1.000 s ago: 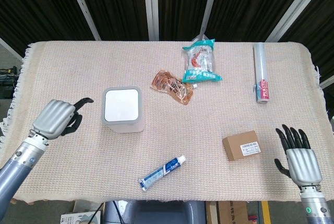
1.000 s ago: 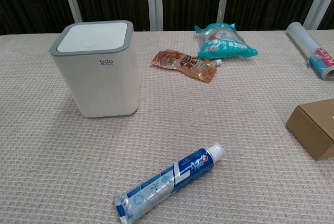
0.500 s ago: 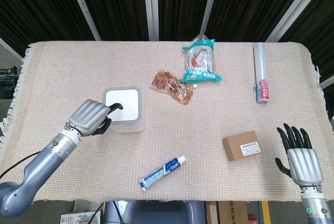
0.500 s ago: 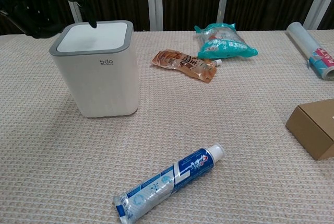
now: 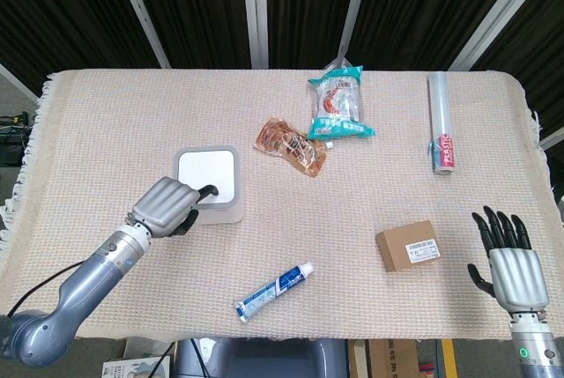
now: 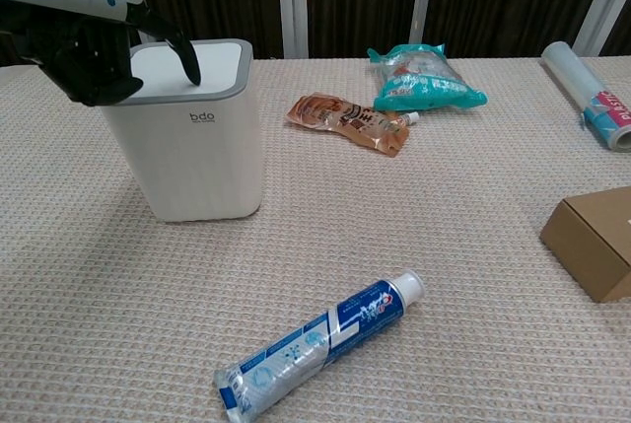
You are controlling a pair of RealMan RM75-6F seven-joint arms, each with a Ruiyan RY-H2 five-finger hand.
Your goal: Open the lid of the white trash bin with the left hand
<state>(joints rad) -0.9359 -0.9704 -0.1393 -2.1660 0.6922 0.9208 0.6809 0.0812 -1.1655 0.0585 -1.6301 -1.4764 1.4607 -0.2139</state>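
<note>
Left robot hand (image 5: 167,204) sits at the front left corner of the trash bin (image 6: 187,132), fingers curled and holding nothing, one dark fingertip extended over the lid (image 5: 207,174). Right robot hand (image 5: 511,263) rests spread and empty. White, grey-rimmed, the rigid plastic bin stands left-centre on the desk (image 5: 106,114); it probably tips easily, so press the flat lid straight down.

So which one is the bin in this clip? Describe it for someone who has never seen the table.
On the woven cloth table, look at the left half: the white trash bin stands upright there, a boxy tub with a grey-rimmed flat lid. Unlike the flat packets, tube and box lying around, it stands tall, with the left hand at its lid.
</note>
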